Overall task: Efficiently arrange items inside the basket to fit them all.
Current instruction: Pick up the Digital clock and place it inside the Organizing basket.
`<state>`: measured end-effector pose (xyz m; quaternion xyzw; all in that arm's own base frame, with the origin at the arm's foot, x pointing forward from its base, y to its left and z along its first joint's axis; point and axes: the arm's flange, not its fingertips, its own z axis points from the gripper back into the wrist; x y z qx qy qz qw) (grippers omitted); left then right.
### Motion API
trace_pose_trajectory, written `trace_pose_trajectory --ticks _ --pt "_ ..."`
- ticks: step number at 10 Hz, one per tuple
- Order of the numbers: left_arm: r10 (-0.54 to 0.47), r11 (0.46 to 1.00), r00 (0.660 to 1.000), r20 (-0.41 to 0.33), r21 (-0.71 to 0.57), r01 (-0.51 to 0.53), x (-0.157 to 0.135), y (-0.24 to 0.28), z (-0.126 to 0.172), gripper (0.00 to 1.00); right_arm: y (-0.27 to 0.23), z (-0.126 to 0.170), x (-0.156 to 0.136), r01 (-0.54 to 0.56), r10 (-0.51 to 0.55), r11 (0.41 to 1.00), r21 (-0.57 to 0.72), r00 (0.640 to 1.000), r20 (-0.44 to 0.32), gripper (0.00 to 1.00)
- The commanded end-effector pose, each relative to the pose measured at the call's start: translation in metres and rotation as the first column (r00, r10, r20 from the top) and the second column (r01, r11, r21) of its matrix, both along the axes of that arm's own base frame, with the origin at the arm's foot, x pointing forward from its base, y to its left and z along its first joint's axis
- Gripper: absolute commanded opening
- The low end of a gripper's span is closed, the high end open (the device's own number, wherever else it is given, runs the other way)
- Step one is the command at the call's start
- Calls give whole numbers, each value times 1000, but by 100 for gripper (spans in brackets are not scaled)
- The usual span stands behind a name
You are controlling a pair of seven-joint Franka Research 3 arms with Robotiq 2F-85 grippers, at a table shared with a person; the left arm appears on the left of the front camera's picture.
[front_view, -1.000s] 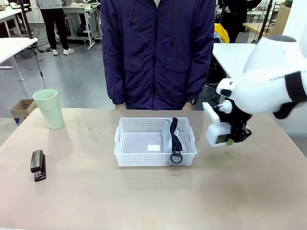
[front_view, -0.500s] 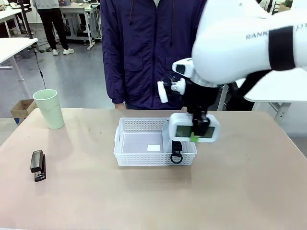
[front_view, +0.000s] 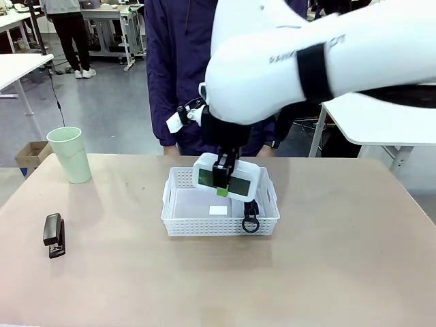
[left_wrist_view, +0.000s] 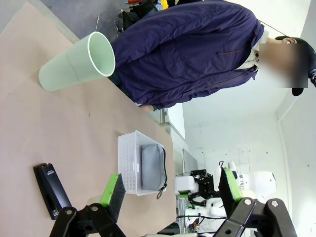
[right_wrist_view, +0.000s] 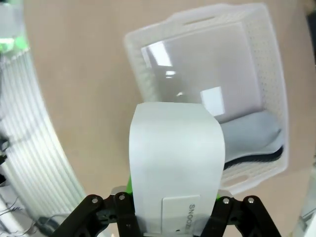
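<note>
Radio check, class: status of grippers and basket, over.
Right gripper shut on white box, over basket. Left gripper open. Grey pouch occupies basket's right side.

The basket (front_view: 204, 226) sits centrally on the surface (front_view: 340, 272) (pouch (left_wrist_view: 152, 168) in its right end, box (front_view: 248, 184) above); cup (front_view: 70, 155) near the far-left corner, stapler (front_view: 54, 235) by the left edge.

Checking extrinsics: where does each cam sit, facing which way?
Front: fixed on robot's side, facing across the table at the person; right gripper holds the white box above the basket.
Left wrist: rolled sideways, looking along open left gripper at cup, stapler.
Right wrist: looking down past the box.
Shared: basket with grey pouch.
</note>
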<state>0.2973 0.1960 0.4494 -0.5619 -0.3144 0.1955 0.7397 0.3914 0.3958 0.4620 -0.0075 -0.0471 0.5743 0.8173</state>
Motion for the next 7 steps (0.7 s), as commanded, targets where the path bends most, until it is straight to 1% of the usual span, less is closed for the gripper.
trace_pose_trajectory --ticks 1,2,3,4,5,7 --pt "1 1000 1000 29 -1 -1 0 -2 -2 100 16 -18 19 33 -29 999 -34 993 113 55" --pt "1 1000 1000 29 -1 -1 0 -2 -2 100 19 -35 29 22 -20 1000 -21 995 101 55" --pt "1 1000 1000 29 -1 -1 0 -2 -2 100 20 -45 36 19 -21 1000 19 995 101 55" --pt "1 1000 1000 29 -1 -1 0 -2 -2 100 20 -55 41 -21 15 999 50 993 117 55" --pt "1 1000 1000 29 -1 -1 0 -2 -2 100 22 -64 46 -32 22 997 73 991 133 55" --pt "1 1000 1000 29 -1 -1 0 -2 -2 100 26 -83 59 -35 24 996 79 992 127 55"
